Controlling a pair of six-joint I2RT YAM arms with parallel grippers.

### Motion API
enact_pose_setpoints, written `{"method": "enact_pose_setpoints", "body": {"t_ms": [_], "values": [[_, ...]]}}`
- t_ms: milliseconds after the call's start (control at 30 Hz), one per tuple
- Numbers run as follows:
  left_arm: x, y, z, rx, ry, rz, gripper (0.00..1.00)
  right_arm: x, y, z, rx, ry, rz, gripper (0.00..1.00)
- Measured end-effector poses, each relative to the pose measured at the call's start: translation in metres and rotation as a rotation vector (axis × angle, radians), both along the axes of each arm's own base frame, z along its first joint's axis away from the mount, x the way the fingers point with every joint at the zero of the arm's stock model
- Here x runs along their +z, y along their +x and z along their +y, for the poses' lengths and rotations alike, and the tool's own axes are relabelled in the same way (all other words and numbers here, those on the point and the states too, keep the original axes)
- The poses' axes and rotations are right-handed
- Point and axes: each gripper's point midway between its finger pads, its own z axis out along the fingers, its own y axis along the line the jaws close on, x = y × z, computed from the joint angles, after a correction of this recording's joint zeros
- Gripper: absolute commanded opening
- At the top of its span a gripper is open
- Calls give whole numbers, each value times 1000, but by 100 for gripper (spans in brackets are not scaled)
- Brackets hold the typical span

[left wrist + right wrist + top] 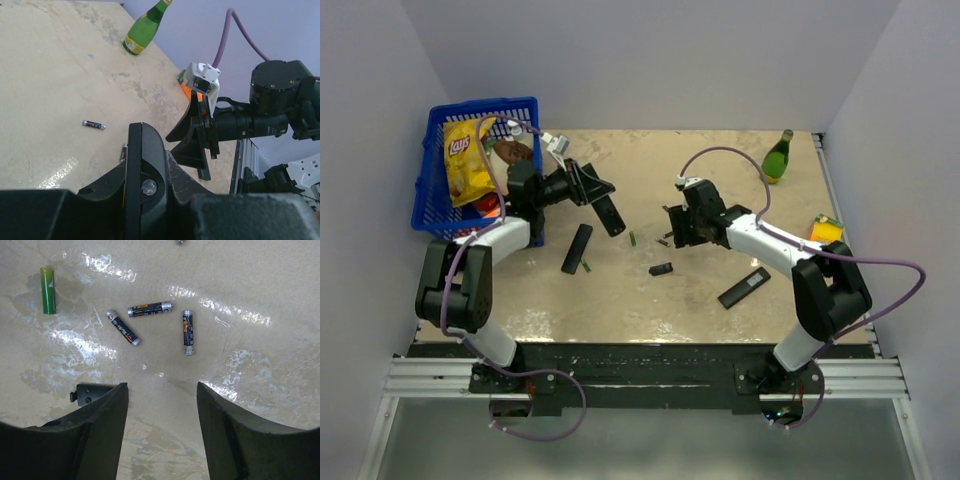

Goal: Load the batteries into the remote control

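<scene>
1. Three batteries [150, 308], dark grey with pale ends, lie loose on the table [260, 280]. All are ahead of the right gripper [162, 412], just past its fingertips, near one another but apart. None is loaded and none is held.
2. Two right fingers [100, 432] are spread with nothing between them, short of the cells.
3. One remote control [611, 218], a black bar, is pinched between the fingers of the left gripper [590, 190]. It is clear of the table and juts beyond the fingertips toward the right arm. I take it for the task's remote; its battery bay is not visible.
4. One back cover [92, 392], small and black, is on the table just beside one right fingertip, off the remote.
5. Progress, as judged: the remote is in hand and the cover is off. Still to do: pick up each cell, seat all three, refit the cover.
6. Other stock:
   - green cell [47, 290], farther out from the right fingers
   - second black remote [577, 248]
   - grey-faced remote [744, 287]
   - green bottle [777, 157]
   - blue basket [480, 104]
7. Writing: "Lay's" on the yellow crisp bag [463, 160] in the basket. The orange print on the batteries is too small to read, and the bottle label is unreadable.
</scene>
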Motion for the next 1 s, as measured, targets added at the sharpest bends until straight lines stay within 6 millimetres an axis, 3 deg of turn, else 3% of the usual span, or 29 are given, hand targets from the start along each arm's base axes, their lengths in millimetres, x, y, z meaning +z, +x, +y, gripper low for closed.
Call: {"method": "enact_pose_setpoints", "body": {"t_ms": [267, 800, 1000], "values": [[2, -8, -8, -84, 1, -26, 0, 9, 16, 4, 21, -23, -26, 52], [-9, -19, -14, -122, 57, 8, 0, -23, 35, -2, 8, -102, 36, 33], [-11, -20, -13, -122, 65, 20, 0, -26, 38, -1, 23, -108, 49, 36]]}}
